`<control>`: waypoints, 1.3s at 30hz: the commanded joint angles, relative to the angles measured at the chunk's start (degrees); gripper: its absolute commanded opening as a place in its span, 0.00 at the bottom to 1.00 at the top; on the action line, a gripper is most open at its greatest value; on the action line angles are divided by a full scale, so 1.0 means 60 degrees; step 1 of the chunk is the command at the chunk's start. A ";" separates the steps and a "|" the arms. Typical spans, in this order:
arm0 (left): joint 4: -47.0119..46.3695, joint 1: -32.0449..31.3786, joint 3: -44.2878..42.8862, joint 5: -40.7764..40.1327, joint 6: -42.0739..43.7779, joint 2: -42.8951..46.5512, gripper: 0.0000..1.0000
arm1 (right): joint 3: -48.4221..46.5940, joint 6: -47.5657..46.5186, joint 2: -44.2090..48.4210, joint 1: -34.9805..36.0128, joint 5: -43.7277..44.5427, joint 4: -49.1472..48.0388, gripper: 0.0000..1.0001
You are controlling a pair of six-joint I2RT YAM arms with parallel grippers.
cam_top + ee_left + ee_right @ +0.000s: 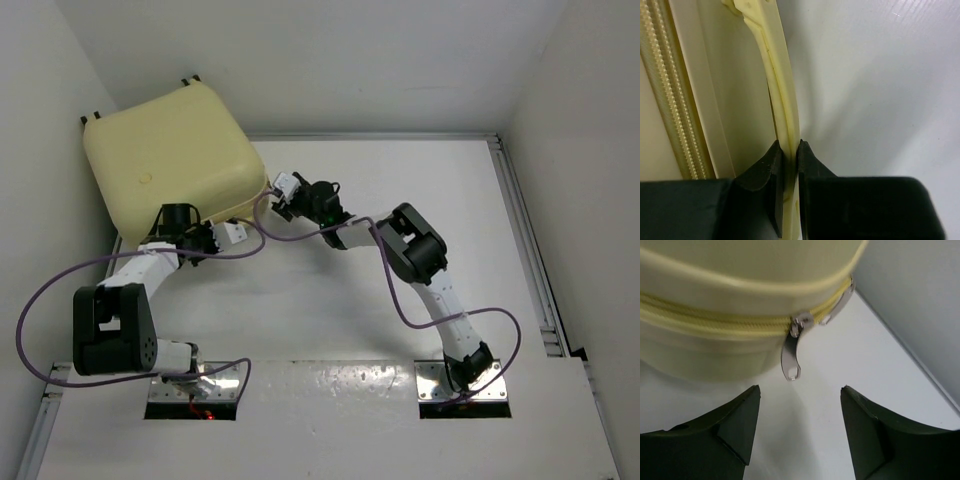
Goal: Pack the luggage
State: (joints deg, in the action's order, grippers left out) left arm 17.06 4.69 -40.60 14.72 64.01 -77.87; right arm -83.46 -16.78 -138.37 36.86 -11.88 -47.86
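Note:
The luggage point(170, 160) is a large pale cream-yellow suitcase lying shut at the table's far left corner. My left gripper point(238, 230) is at its near edge, shut on a thin cream handle strip point(782, 85) on the luggage's side, beside the zipper point(670, 100). In the left wrist view the black fingertips point(772, 155) pinch this strip from both sides, with the left gripper point(789, 145) centred on it. My right gripper point(275, 190) is at the luggage's right corner. It point(800, 388) stands open just short of a hanging silver zipper pull point(791, 357), not touching it. A second pull point(840, 302) lies further right.
The white table point(400, 200) stretches to the right of the luggage. Walls close in the left, back and right sides. A metal rail point(525, 230) runs along the table's right edge. Purple cables point(300, 238) loop from both arms over the table.

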 commanded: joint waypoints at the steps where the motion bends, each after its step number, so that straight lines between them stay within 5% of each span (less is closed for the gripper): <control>1: 0.1025 0.0332 0.0512 -0.0125 0.0245 -0.0337 0.00 | -0.0108 -0.0734 0.0371 0.0535 0.1071 -0.1647 0.65; 15: 0.0643 0.0640 0.0980 0.0300 -0.0180 0.0056 0.00 | -0.0900 -0.1642 -0.0333 0.1166 0.1761 -0.2615 0.53; 28: 0.0643 0.0640 0.1376 0.0213 -0.0268 0.0569 0.00 | 0.0346 -0.1263 0.0180 0.0961 -0.0056 -0.4064 0.00; 39: 0.1491 0.1050 0.2415 -0.0066 0.2542 0.1653 0.00 | -0.0120 0.0597 0.0488 -0.0078 -0.0715 -0.2866 0.00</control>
State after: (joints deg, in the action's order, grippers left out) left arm 11.44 9.13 -31.03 17.30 72.49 -69.41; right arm -80.77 -17.76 -139.35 38.85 -14.55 -64.03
